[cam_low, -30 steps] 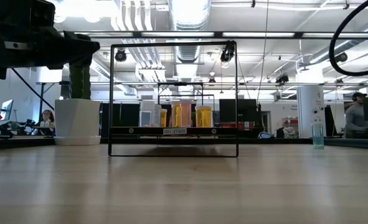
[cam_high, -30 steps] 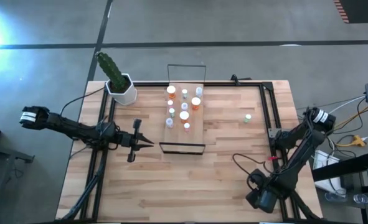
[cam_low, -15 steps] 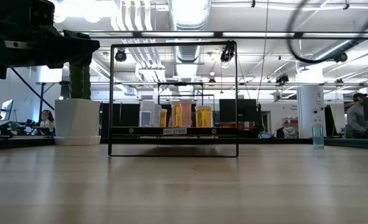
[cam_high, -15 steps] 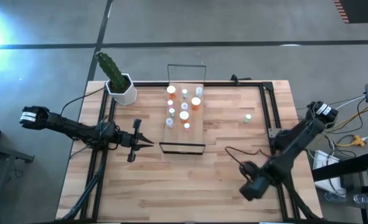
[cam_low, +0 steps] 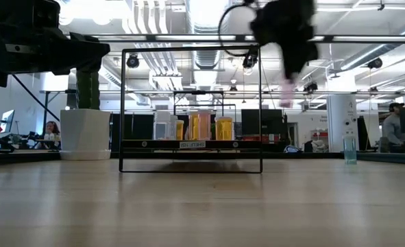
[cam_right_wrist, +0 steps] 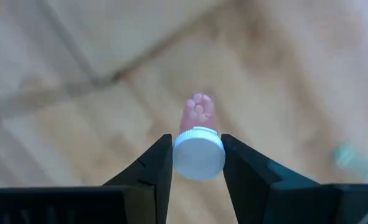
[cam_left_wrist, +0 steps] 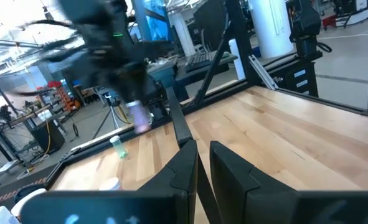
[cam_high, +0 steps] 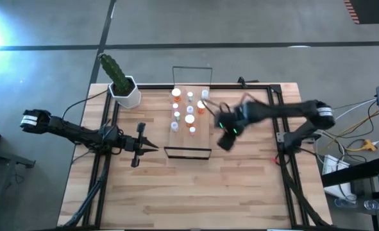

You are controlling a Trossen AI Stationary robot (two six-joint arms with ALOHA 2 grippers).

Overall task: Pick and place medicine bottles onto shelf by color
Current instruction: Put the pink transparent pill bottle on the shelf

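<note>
A small pink cylindrical medicine bottle w/ a white cap (cam_right_wrist: 198,148) is pinched at the cap between the jaws of the right gripper (cam_right_wrist: 198,163), its long axis hanging straight down from the fingers, pink body below; in the low view the same bottle (cam_low: 286,92) is seen dangling well above table level. In the high view the right gripper (cam_high: 226,133) is carried over the tabletop just beside the right edge of the long narrow light-wood shelf w/ thin black wire end frames (cam_high: 182,130), so the shelf lies to the gripper's left and the coming move is judged to be a short sideways carry, then a lowering w/ the bottle kept upright. The two grippers are about equally near the shelf; the left gripper (cam_high: 140,145) is parked near the shelf's other side, jaws closed down to a thin slit, nothing held. Orange, white and bluish bottles (cam_high: 190,110) are already stood on the shelf; one pink bottle (cam_high: 192,131) is seen near its front end, which is taken as the likely colour group. A single greenish bottle (cam_high: 255,121) is left on the striped wooden tabletop (cam_high: 195,186), well apart to the right. A white hexagonal pot w/ a green cactus (cam_high: 122,88) is stood at the far left corner. Beyond the table, an open lab room w/ ceiling lights and ducts is visible in the low view.
</note>
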